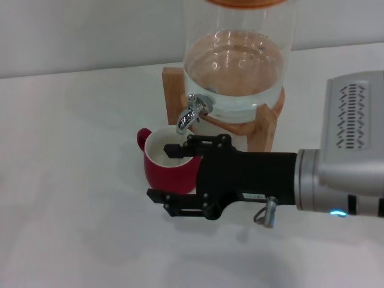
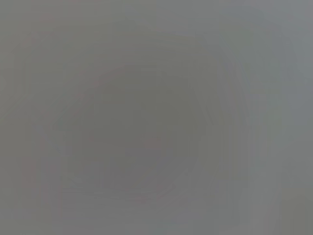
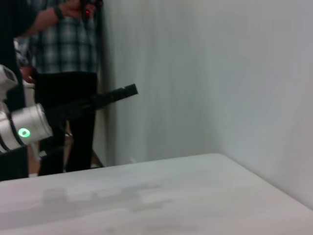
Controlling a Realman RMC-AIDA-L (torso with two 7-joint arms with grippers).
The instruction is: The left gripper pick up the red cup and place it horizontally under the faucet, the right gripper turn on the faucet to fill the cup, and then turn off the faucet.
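Observation:
The red cup point(image 1: 163, 171) stands upright on the white table, cream inside showing, its small handle toward the far left. The chrome faucet point(image 1: 192, 114) hangs just above the cup's far rim, spout down. The boxy black right gripper point(image 1: 175, 177) reaches in from the right and is open. One finger point(image 1: 177, 150) lies over the cup's mouth and the other finger point(image 1: 174, 204) sits in front of the cup's near side. The slim black left gripper point(image 3: 120, 93) is held in the air, away from the cup. The left wrist view is a blank grey blur.
The glass dispenser point(image 1: 237, 66), partly filled with water, rests on a wooden stand point(image 1: 265, 129) behind the cup. A white wall runs behind the table point(image 1: 72, 198). A person point(image 3: 63, 54) in a plaid shirt stands beyond the table in the right wrist view.

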